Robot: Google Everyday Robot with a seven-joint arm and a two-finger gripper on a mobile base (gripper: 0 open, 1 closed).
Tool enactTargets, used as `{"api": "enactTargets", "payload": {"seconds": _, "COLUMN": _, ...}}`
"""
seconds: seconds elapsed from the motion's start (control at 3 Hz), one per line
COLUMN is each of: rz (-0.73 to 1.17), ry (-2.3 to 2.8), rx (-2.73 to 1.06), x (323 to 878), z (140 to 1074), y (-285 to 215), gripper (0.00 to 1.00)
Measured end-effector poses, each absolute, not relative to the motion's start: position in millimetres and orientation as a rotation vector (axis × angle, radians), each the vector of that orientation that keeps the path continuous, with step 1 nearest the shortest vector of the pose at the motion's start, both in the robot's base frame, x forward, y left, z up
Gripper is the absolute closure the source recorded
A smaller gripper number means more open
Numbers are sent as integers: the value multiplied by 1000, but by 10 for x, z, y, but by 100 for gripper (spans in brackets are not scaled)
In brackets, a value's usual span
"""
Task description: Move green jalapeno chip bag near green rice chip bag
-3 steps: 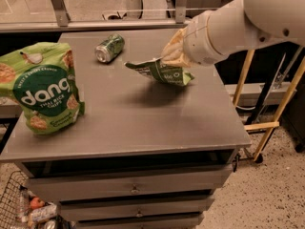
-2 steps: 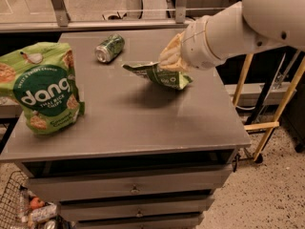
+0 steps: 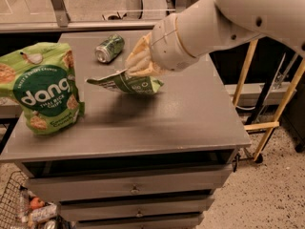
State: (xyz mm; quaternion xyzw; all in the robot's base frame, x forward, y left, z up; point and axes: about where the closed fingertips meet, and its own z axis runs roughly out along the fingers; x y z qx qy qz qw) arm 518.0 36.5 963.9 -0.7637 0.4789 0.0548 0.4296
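Observation:
The green jalapeno chip bag point(image 3: 125, 83) is small, flat and wrinkled, and hangs lifted above the grey table top point(image 3: 181, 113) near its middle. My gripper point(image 3: 138, 65) is shut on the bag's right upper edge, with the white arm reaching in from the upper right. The green rice chip bag point(image 3: 42, 87), large and puffy with "dang" in a dark-green circle, stands upright at the table's left edge. The small bag's left tip is a short gap to the right of it.
A green soda can point(image 3: 109, 48) lies on its side at the back of the table, behind the held bag. Drawers point(image 3: 133, 190) are under the top. A wooden frame point(image 3: 267, 99) stands to the right. A wire basket point(image 3: 28, 209) sits at the lower left.
My gripper has carried the jalapeno bag leftward across the table, closer to the rice chip bag. The rice chip bag and the can have not moved.

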Motion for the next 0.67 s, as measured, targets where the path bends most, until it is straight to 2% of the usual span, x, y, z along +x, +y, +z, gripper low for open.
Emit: {"api": "enactTargets", "payload": {"seconds": 0.67, "rz": 296, "ry": 1009, "rx": -1995, "x": 4819, "z": 9475, "y": 993, "gripper": 100}}
